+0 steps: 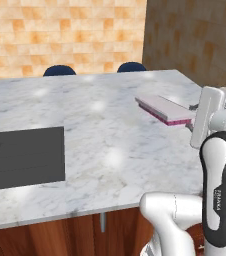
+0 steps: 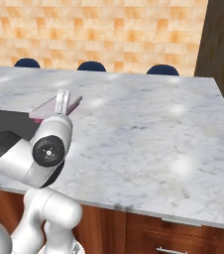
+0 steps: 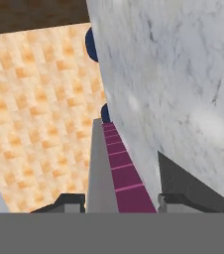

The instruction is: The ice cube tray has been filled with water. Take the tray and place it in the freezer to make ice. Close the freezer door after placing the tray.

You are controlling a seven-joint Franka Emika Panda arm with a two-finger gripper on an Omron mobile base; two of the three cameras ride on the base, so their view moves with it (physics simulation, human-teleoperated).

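Observation:
The ice cube tray [image 1: 164,108], pale pink on top with magenta sides, hangs a little above the right part of the marble counter [image 1: 100,130]. My gripper [image 1: 191,118] is shut on its near end. In the right base view the tray [image 2: 45,110] pokes out to the left from behind my arm. The hand view is rolled and shows the tray [image 3: 118,163] edge-on, running away from the gripper [image 3: 119,201] between its two dark fingertips [image 3: 70,200]. The freezer and the freezer door are out of view.
A dark grey sink [image 1: 24,158] is sunk into the counter at the left. Blue stool backs [image 1: 59,70] line the counter's far edge in front of the tiled wall. A shaded tiled wall [image 1: 195,40] rises on the right. Wooden cabinet fronts [image 2: 148,233] run under the counter.

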